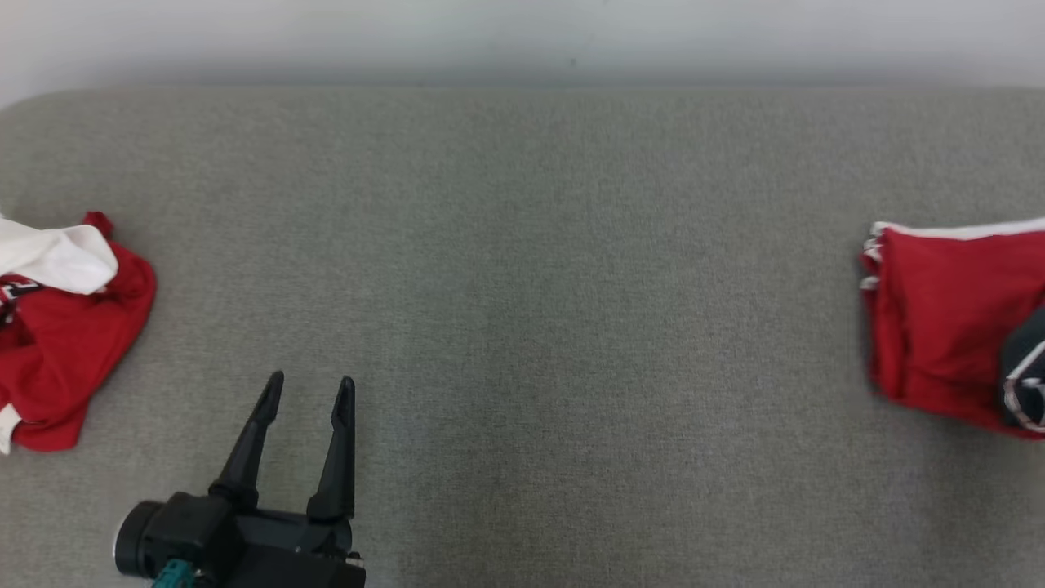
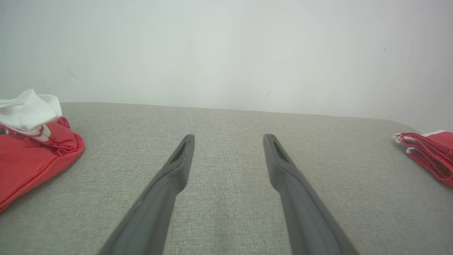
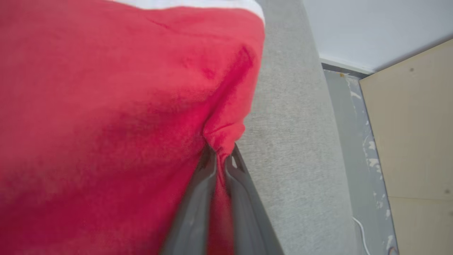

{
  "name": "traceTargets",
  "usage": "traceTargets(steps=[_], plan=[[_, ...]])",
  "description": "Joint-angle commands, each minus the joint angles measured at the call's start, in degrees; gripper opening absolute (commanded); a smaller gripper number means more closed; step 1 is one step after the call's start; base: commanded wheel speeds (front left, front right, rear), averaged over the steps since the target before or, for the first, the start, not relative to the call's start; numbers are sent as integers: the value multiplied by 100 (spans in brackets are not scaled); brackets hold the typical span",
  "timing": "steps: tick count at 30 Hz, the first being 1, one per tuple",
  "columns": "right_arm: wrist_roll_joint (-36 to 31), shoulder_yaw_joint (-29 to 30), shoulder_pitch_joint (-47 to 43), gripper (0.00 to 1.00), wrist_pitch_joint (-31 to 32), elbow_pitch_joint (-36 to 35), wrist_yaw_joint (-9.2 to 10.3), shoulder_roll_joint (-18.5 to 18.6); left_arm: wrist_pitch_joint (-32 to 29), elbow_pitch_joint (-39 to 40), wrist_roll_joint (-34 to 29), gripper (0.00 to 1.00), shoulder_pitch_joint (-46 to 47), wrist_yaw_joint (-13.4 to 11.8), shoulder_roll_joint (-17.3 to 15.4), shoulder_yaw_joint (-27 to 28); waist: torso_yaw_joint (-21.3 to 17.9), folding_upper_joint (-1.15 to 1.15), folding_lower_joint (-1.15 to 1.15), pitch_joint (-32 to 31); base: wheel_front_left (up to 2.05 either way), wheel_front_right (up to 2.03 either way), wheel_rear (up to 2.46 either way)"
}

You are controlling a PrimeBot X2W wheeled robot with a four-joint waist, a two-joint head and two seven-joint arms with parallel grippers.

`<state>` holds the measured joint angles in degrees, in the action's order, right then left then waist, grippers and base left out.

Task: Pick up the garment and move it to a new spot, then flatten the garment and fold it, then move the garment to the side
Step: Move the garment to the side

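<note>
Red garment (image 3: pixel 106 106) between fingers of right hand (image 3: pixel 221 161).

Folded garment (image 1: pixel 939 327), far right of the left pincer (image 1: pixel 310 390), is running off frame; dark patch (image 1: pixel 1027 376) at its edge is too cropped to identify. Crumpled pile (image 1: pixel 65 343) left of that pincer is getting clipped too. Right pincer (image 3: pixel 221 159) tips are hiding in the garment's blurred fold.

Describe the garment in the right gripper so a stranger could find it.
On the wide grey surface, look to the right edge. The folded red garment lies there, white-trimmed, pinched by the right gripper. Unlike the crumpled red heap at the left edge, it is a flat, neat stack.
</note>
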<state>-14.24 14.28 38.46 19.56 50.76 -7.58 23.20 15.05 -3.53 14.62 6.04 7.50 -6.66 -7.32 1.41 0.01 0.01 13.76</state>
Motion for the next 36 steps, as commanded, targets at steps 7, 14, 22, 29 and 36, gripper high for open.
traceTargets(steps=[7, 14, 22, 29, 36], plan=[[115, -127, -17, 0, -630, 28, 17, 1008, 19, 455, -62, 100, 229, -10, -212, -7, -78, -1, -1, 879, 0, 0, 0], [-112, 137, 138, 0, -1232, 23, 17, 1615, 18, 744, -55, 100, 284, -10, -338, 10, 65, -1, -1, 1200, 0, 0, 0], [-452, 505, 2, 100, -1808, 62, 17, 1382, 15, 787, -40, 100, 161, -84, -274, -70, 40, -1, -1, 1102, 0, 0, 0], [-499, 513, 87, 100, -2913, 293, 17, 1030, 17, 512, 57, 100, 117, -77, -136, -130, 10, -1, -1, 513, 0, 0, 0], [-68, 97, -475, 100, -3384, -87, 16, 219, 18, 102, 77, 100, -289, -53, -62, -153, -24, -1, -1, -538, 0, 0, 0]])
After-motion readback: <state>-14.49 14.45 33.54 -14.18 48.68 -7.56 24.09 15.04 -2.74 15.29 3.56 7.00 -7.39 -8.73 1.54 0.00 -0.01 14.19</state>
